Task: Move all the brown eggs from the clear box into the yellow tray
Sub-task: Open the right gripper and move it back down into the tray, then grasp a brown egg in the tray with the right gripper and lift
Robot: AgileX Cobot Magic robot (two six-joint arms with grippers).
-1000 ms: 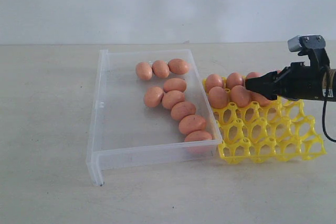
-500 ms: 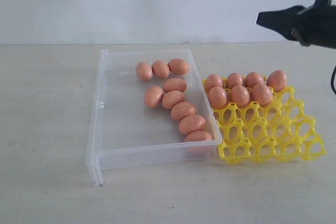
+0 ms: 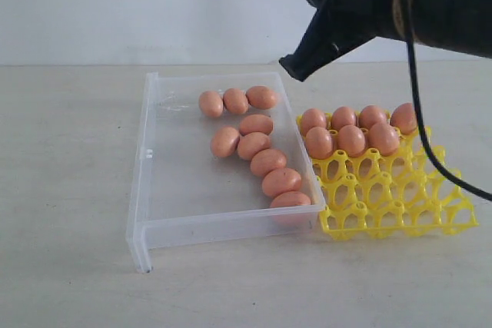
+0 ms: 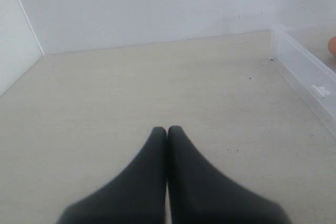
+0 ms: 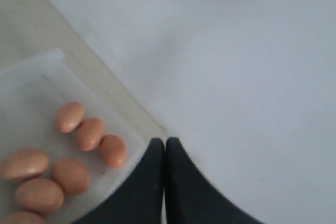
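Observation:
Several brown eggs (image 3: 254, 145) lie in the clear box (image 3: 146, 182): three in a row at its far end, the others in a line toward the near right corner. Several more brown eggs (image 3: 352, 140) fill the far cups of the yellow tray (image 3: 400, 205), which stands against the box's right side. My right gripper (image 3: 290, 67) hangs shut and empty in the air above the box's far right corner; its wrist view shows the gripper (image 5: 165, 141) beside the eggs (image 5: 89, 134). My left gripper (image 4: 167, 129) is shut over bare table, left of the box's wall (image 4: 307, 74).
A pale wall (image 3: 154, 5) rises behind the table. The right arm's black cable (image 3: 430, 159) hangs down in front of the yellow tray. Bare tabletop (image 3: 69, 190) spreads left of the box and along the front.
The right gripper left the yellow tray, rose, and swung left; it now hangs above the box's far right corner. An egg stays where it was working in the tray.

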